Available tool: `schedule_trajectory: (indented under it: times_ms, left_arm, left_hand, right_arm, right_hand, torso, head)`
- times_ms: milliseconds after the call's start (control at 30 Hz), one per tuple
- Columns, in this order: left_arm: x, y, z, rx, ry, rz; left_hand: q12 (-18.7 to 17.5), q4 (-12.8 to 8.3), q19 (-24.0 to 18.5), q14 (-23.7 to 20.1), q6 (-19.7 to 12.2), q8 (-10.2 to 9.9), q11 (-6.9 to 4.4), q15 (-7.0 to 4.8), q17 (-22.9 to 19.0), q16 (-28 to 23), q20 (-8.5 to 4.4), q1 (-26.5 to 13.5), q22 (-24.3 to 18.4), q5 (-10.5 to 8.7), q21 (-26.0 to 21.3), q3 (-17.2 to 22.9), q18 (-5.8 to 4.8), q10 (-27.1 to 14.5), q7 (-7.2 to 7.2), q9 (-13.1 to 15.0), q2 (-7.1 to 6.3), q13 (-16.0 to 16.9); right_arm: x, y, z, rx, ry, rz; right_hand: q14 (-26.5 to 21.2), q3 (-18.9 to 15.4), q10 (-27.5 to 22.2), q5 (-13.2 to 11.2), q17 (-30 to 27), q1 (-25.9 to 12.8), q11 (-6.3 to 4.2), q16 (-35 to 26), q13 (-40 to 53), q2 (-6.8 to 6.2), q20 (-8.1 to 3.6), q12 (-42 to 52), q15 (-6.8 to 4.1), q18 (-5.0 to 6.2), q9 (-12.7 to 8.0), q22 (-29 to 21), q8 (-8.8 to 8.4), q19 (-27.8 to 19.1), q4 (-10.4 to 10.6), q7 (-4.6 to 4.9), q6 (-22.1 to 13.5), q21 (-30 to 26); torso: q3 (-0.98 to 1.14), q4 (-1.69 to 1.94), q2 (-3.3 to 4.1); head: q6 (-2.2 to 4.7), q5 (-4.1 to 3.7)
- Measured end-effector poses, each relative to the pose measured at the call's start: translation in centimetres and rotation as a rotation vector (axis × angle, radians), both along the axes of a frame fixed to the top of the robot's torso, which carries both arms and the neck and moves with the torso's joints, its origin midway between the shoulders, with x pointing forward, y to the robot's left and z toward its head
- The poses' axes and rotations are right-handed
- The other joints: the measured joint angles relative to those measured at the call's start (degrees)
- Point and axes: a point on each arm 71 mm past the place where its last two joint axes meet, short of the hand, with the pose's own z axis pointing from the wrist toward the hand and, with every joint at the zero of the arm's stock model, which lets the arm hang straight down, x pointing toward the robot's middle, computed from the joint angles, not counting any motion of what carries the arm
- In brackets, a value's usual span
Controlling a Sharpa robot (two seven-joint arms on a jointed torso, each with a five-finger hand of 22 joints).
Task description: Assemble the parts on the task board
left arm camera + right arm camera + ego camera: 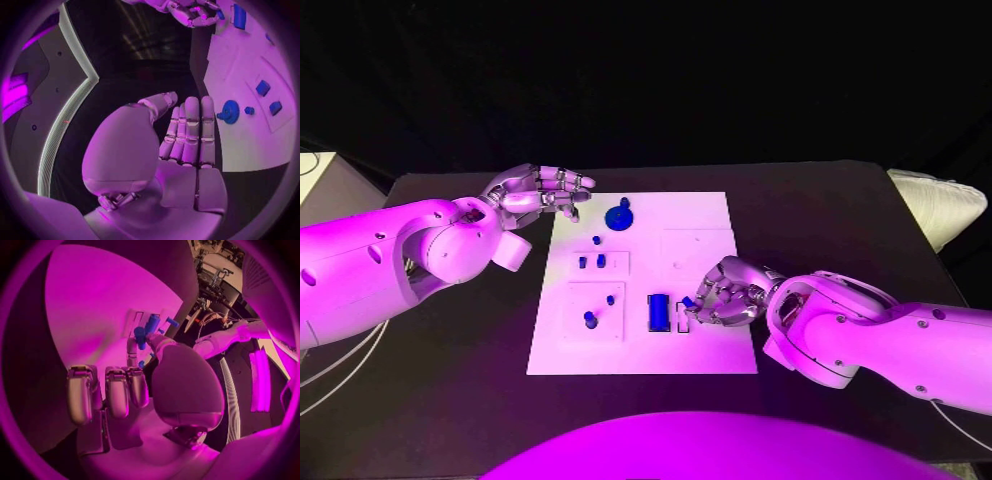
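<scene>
1. The task board [697,215] lies flat in the middle of the black tabletop [819,215], its long side running away from the robot.
2. The left hand [535,190] hovers at the far left corner of the board. In the left wrist view its fingers [190,130] are stretched out straight and lie side by side, with the thumb apart; they hold nothing.
3. A round blue part [619,214] sits on the far part of the board, just beside the left hand; the pictures do not show any contact between them.
4. Three small blue parts [597,240] lie nearer the robot from there: one alone and two side by side in a shallow outlined field.
5. Another small blue part [590,319] sits in the near left field of the board.
6. A blue cylinder lies on its side near the board's near edge.
7. The right hand [726,293] is over the near right part of the board, beside that cylinder. Its thumb and one finger pinch a small blue part [140,334]; the other fingers [115,392] are curled in.
</scene>
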Motion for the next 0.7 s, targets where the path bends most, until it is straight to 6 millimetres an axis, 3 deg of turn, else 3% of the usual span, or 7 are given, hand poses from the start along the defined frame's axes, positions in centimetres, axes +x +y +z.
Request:
schedule_trajectory:
  times_ms: [400,700]
  left_arm:
    - [-0.01,-0.06,-0.01,0.0,0.001,-0.002]
    - [-0.01,-0.05,-0.01,0.001,0.001,-0.002]
  left_hand:
    - [0.0,0.0,0.0,0.0,0.0,0.0,0.0,0.0,0.0,0.0,0.0,0.0,0.0,0.0,0.0,0.0,0.0,0.0,0.0,0.0,0.0,0.0]
    - [0.3,0.2,0.0,0.0,0.0,0.3,0.0,0.0,0.0,0.0,0.0,0.0,-0.1,0.0,0.0,0.2,0.0,0.0,0.0,-0.1,0.0,0.0]
  right_arm:
    - [-0.06,0.58,-0.88,-0.038,0.057,-0.01]
    - [0.08,0.89,-1.04,-0.057,0.052,-0.008]
  right_hand:
    - [0.0,-1.0,0.0,-1.2,0.0,-2.6,0.0,0.0,0.0,1.51,0.0,0.3,0.0,0.0,0.0,0.0,0.0,0.0,0.2,0.0,0.0,0.0]
    - [0.0,-1.0,0.0,-1.2,0.0,-2.9,0.0,0.0,0.0,1.79,0.0,0.3,0.0,0.0,-0.1,0.0,0.0,0.0,0.2,0.0,0.0,0.3]
  torso:
    - [0.01,-0.03,0.01]
    - [0.01,-0.02,0.01]
  head:
    - [0.0,0.0]
    - [0.0,0.06]
